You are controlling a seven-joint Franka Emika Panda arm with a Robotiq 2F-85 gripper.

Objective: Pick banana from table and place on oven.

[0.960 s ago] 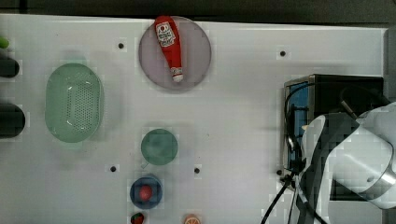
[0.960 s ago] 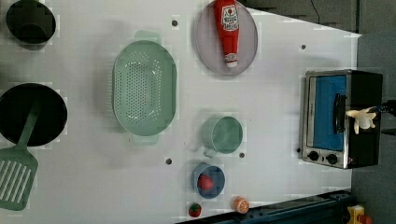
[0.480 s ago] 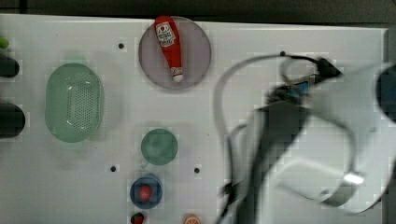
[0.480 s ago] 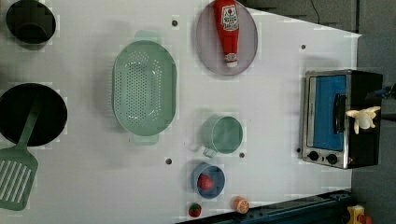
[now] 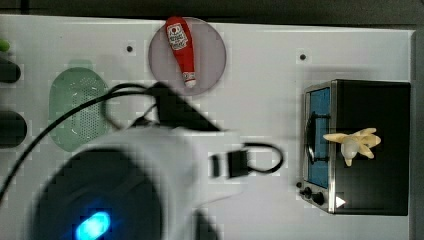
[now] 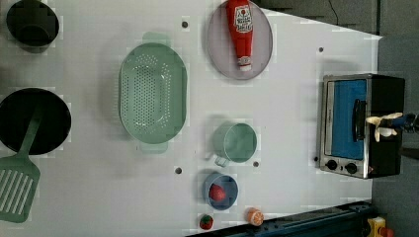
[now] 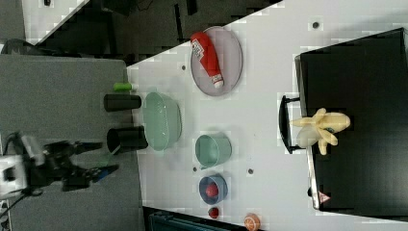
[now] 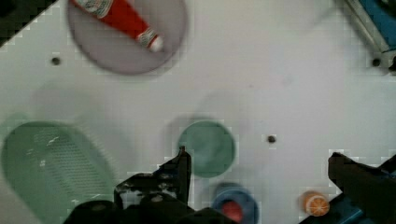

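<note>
Tool [image 8: 254, 161] jaws stand wide and empty in the wrist view, above the worktop [image 8: 280, 79]. Top view: banana [image 5: 352, 142] lies right of centre on the oven [image 5: 372, 150]; judged placed, so retreat clear

Red ketchup bottle [image 6: 240, 29] lies on round grey plate [image 6: 262, 54], cap toward plate rim. Pale green perforated colander [image 6: 152, 92] beside plate. Teal mug [image 6: 236, 142] near colander. Small blue bowl [image 6: 209, 183] holds red fruit [image 6: 216, 193]. Orange slice toy [image 6: 254, 216] and red tomato toy [image 6: 206, 222] at edge. Black pan [image 6: 54, 123] holds green slotted spatula [image 6: 19, 182].
</note>
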